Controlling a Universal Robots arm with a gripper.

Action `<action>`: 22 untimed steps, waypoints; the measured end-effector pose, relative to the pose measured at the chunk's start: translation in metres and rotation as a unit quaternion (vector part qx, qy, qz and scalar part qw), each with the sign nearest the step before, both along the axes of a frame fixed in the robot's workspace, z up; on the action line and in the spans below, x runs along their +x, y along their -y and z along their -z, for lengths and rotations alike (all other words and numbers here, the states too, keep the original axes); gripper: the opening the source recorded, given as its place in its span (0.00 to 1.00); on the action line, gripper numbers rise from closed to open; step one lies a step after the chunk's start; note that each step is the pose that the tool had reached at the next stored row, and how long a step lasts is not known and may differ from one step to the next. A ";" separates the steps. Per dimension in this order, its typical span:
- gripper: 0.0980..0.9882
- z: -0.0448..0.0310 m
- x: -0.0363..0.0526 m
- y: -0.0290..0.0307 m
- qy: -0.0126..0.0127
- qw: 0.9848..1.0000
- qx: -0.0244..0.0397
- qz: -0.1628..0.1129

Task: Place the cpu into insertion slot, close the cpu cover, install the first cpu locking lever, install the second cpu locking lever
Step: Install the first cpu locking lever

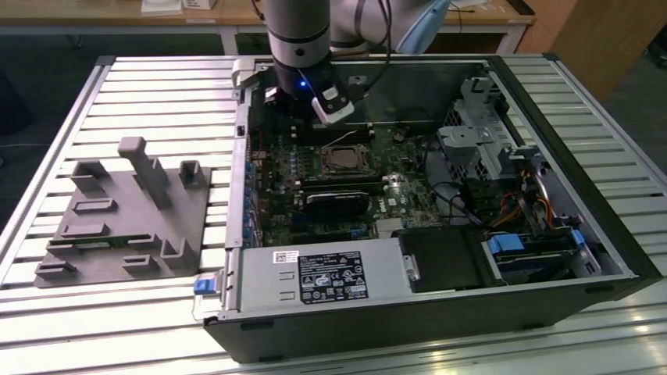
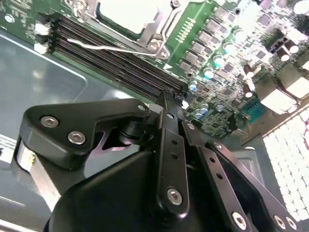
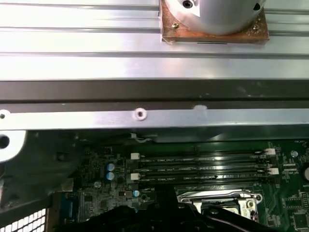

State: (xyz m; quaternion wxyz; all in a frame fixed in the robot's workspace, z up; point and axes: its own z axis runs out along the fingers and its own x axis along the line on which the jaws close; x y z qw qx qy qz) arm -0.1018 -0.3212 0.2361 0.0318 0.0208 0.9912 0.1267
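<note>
Status: silver slatted worktop [image 1: 156, 86] carries the open black tower case [image 1: 583, 226], with the green motherboard [image 1: 276, 168] inside.

Black linkage hand [image 2: 168, 101] hangs over the end of the long black memory slots [image 2: 106, 55]. It is near the square black-framed insertion slot [image 3: 219, 198] but off to one side of it. Hand's opening: shut, holding nothing.

Thin silver frame cpu cover [image 2: 155, 29] looks laid down around the chip, not certain.

Small flat silver-topped cpu [image 2: 126, 13] sits in the slot, so I judge placement done.

Thin bent wire locking lever [image 2: 111, 47] stands loose across the memory slots. It looks unlatched, so I judge the lever steps not yet done.
</note>
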 end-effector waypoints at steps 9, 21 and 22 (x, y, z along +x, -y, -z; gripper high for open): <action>0.01 0.0005 0.0330 0.0000 0.000 1.000 0.000 0.000; 0.01 0.0114 0.0519 0.0000 0.000 1.000 0.000 0.000; 0.01 0.0128 0.0527 0.0000 0.000 1.000 0.000 0.000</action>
